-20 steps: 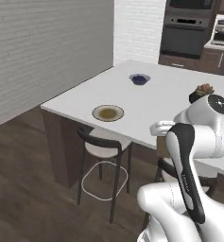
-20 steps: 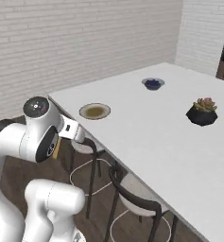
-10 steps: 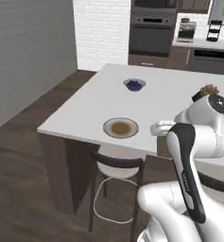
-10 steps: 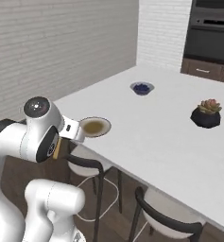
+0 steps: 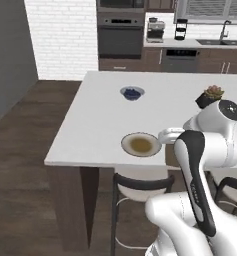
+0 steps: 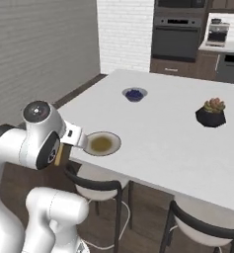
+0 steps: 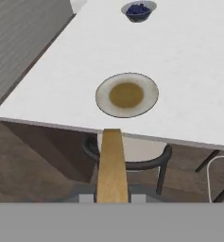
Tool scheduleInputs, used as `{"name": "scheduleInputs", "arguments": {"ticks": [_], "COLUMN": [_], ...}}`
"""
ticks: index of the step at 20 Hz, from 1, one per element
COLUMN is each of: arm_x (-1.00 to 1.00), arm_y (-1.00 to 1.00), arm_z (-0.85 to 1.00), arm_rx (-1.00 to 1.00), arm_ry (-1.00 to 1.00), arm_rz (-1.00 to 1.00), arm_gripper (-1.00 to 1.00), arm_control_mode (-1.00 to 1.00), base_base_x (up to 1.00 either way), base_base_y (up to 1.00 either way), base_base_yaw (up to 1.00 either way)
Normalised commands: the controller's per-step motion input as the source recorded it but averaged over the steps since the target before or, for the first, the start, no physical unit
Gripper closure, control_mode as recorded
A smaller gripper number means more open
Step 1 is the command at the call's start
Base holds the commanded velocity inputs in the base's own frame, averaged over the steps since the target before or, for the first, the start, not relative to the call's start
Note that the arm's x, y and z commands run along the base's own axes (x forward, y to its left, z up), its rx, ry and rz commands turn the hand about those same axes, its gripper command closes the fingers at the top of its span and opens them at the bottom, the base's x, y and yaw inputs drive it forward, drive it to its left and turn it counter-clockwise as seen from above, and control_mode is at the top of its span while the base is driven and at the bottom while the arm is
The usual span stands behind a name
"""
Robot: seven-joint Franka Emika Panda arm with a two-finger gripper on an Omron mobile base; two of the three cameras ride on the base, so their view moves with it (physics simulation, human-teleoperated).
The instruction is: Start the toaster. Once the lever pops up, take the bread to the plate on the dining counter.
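My gripper [image 7: 112, 196] is shut on the bread [image 7: 112, 165], a tan slice seen edge-on that sticks forward from between the fingers. The slice hangs just short of the dining counter's [image 7: 189, 71] near edge, above the level of its top. Straight ahead, close to that edge, lies the plate [image 7: 126, 95], round with an olive-brown centre and a pale rim. From the base cameras the plate [image 5: 140, 144] [image 6: 102, 144] sits right in front of my hand, and the bread [image 6: 59, 154] shows beside my wrist. The toaster and its lever are out of view.
A small blue bowl [image 5: 132, 93] stands farther back on the counter [image 5: 100, 120], and a potted plant [image 6: 211, 112] sits to the right. Dark-backed stools [image 6: 96, 180] are tucked under the near edge. Wall ovens [image 5: 121, 35] line the far wall.
The base has driven and turned, so the whole scene shifted: the counter now faces me squarely and the plate is nearer. My gripper stays shut on the bread.
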Motion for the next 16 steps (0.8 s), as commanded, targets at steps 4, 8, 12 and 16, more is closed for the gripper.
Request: {"name": "scheduleInputs", "arguments": {"ticks": [4,8,12,16], "arm_x": [0.00,0.00,0.43,0.47], "arm_y": [0.00,0.00,0.05,0.00], "arm_z": [0.00,0.00,-0.12,-0.29], "arm_rx": [0.00,0.00,0.04,0.16], "arm_ry": [0.00,0.00,0.00,0.00], "arm_rz": [0.00,0.00,-0.09,0.01], "arm_gripper": [1.00,1.00,1.00,1.00], "arm_control_mode": [1.00,1.00,-1.00,-1.00], "base_base_x": [0.72,0.86,0.20,0.00], "base_base_y": [0.23,0.25,0.06,0.00], "base_base_yaw": [-0.39,-0.26,-0.05,0.00]}}
